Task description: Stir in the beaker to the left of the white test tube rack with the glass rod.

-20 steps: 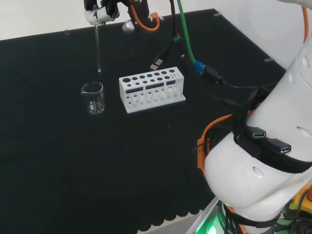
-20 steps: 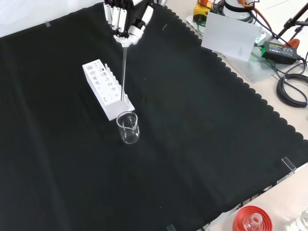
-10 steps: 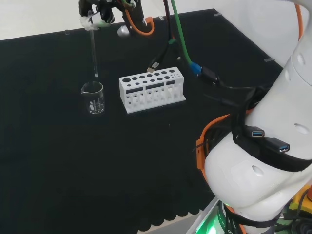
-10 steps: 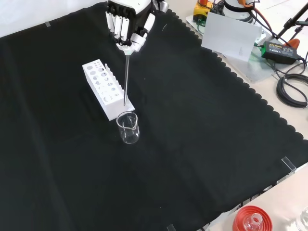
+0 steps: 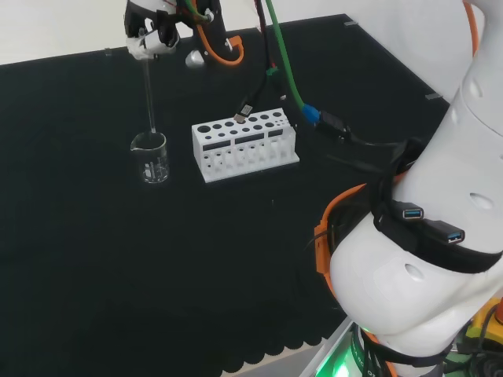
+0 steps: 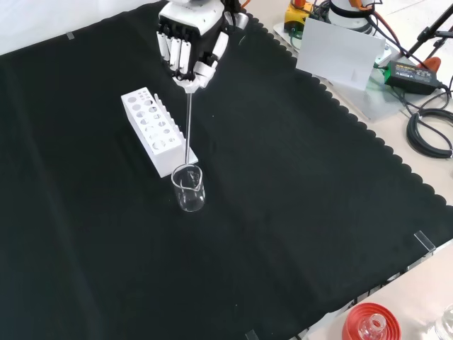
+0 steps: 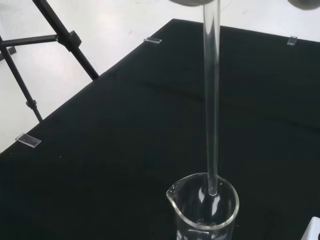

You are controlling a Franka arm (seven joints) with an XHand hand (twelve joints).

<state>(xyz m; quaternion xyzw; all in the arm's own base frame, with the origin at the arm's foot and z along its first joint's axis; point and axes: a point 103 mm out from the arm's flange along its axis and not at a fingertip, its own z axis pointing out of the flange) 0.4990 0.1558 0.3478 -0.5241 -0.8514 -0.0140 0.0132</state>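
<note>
A small clear beaker [image 5: 150,157] [image 6: 189,188] [image 7: 204,210] stands on the black cloth just left of the white test tube rack [image 5: 244,145] [image 6: 157,129] in the head view. The hand [image 5: 152,30] [image 6: 187,49] hangs above it, fingers curled round the top of a glass rod [image 5: 148,94] [image 6: 188,124] [image 7: 212,100]. The rod hangs nearly upright. In the wrist view its lower tip sits just above the beaker's mouth.
The arm's big white links [image 5: 424,236] stand at the head view's right, with cables [image 5: 314,110] trailing over the cloth behind the rack. A red ribbed stand [image 6: 369,323] sits at the cloth's near edge in the front view. A black tripod [image 7: 45,55] stands off the bench.
The hand has come down and shifted toward the beaker with the rod; the rod's tip, earlier higher above the beaker, now is just above its mouth.
</note>
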